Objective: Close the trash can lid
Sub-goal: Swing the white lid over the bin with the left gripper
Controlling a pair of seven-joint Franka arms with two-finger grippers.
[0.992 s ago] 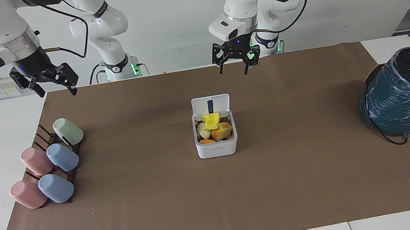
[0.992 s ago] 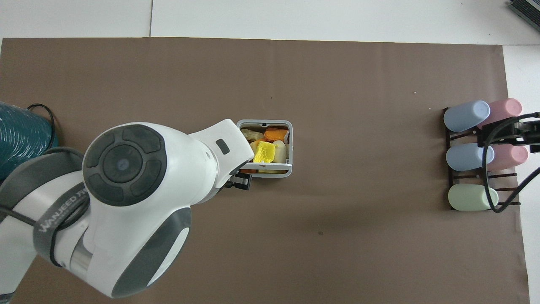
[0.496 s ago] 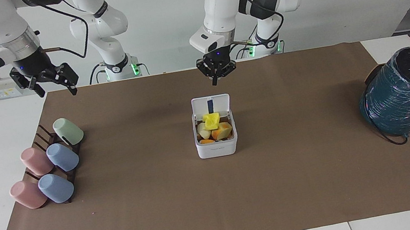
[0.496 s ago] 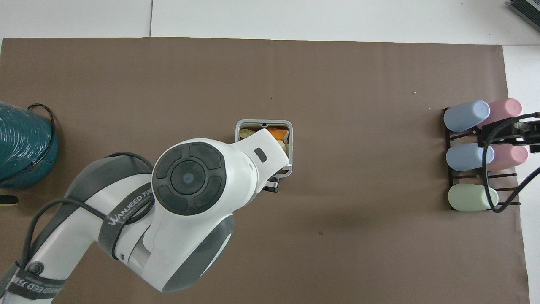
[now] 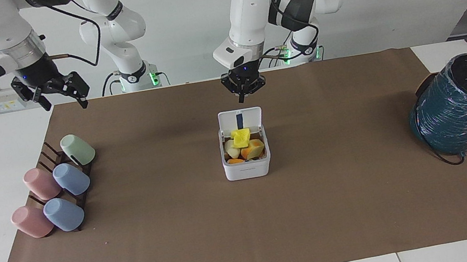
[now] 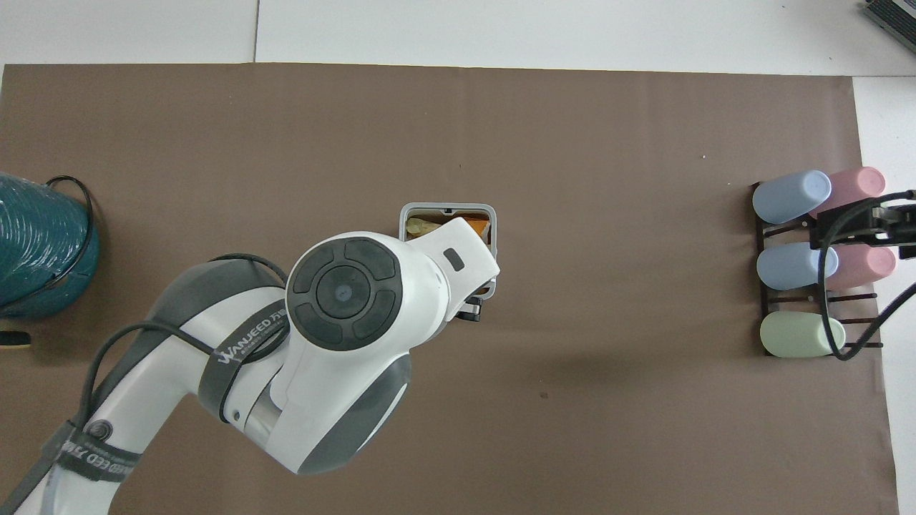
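Observation:
The small white trash can stands mid-mat, filled with yellow and orange food scraps. Its lid stands upright at the edge nearer the robots, blue strip showing. My left gripper is shut on nothing and points down. It hangs over the mat just by the lid's outer face, a little above the lid's top edge, not touching it. In the overhead view the left arm covers most of the trash can. My right gripper waits open, high over the mat's edge near the cup rack.
A rack with several pastel cups sits toward the right arm's end. A big teal wrapped cylinder with a black top and a cable stands at the left arm's end. The brown mat covers the table.
The left gripper shut, swung toward the middle of the mat and came down to just above the upright lid. The right arm, trash can and lid have not moved.

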